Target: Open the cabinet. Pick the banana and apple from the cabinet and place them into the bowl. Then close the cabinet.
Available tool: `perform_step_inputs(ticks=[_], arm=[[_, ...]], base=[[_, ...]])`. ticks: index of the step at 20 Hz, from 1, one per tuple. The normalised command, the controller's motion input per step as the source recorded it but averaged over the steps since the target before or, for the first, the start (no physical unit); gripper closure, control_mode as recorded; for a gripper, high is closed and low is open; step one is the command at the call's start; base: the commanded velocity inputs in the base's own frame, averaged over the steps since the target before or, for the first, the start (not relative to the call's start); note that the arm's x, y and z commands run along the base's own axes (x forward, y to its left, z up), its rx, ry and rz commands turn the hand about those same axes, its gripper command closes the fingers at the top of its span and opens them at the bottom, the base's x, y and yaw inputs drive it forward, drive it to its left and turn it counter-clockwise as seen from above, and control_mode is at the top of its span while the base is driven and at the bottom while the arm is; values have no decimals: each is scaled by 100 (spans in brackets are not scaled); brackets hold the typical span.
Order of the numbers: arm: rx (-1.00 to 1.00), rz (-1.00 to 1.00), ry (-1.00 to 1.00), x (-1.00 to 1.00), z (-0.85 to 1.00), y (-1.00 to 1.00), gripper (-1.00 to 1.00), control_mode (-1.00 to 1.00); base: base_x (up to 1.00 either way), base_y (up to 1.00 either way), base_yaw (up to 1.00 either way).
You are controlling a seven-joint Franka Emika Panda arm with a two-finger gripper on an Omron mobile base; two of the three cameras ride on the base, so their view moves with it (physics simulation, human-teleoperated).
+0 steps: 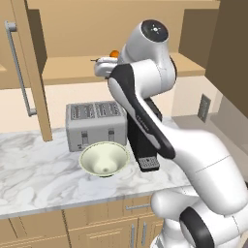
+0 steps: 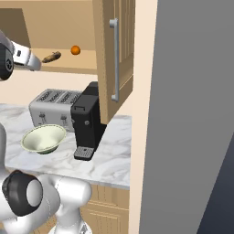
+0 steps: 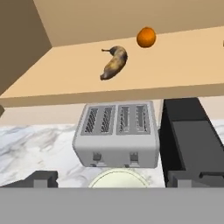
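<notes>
Cabinet [image 1: 29,72] open; banana [image 3: 114,62] on its shelf, claw [image 3: 113,178] released and empty.
One banana, brown-mottled, lying on the cabinet shelf, near one orange ball [image 3: 146,37] behind it; the apple cannot be made out. One bowl [image 1: 104,158], empty, on the marble surface [image 1: 38,174] just before one toaster [image 1: 96,124], one black coffee machine [image 2: 87,121] beside. Two cabinet doors swung wide. Step in hand, by judgement: reaching for the banana; best to straddle the fruit across its narrow middle, jaws wide, clearing the shelf's front edge and avoiding the orange ball.
</notes>
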Motion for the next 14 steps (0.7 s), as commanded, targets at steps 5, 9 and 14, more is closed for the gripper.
perform_step_inputs(ticks=[5, 9, 14], arm=[[-3, 0, -1, 34, -8, -2, -100, -100], [-3, 0, -6, 32, -11, 0, -100, -100], [-3, 0, -6, 37, -6, 0, -100, -100]], base=[[0, 0, 0], [0, 0, 0], [0, 0, 0]])
